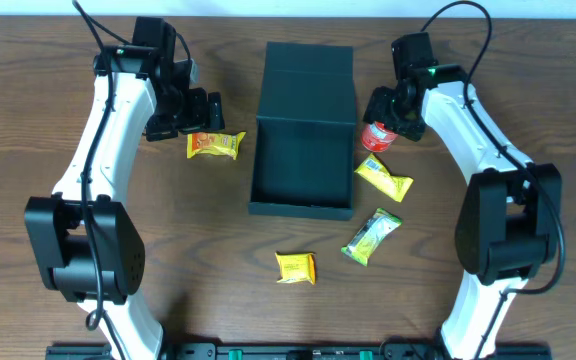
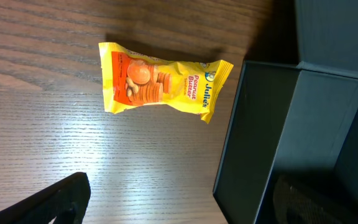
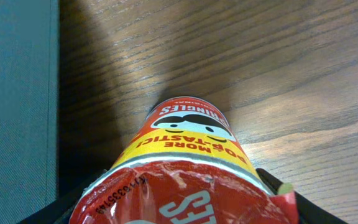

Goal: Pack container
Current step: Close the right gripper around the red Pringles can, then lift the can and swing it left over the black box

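Now the right tool [image 1: 383, 120] clamps the chip can [image 3: 188, 162]; next, lift it into the box [image 1: 303, 150]. The left tool [image 1: 203, 112] is spread apart.

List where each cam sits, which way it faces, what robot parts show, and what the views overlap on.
Overhead: fixed above the table, looking straight down on the container, snack packets, both arms, left pincer and right pincer.
Left wrist: on the left arm, facing down at the orange packet beside the container; its dark fingertips sit at the bottom edge.
Right wrist: on the right arm, looking along the Pringles can between its fingertips.
Shared: both wrist views show the container's side.
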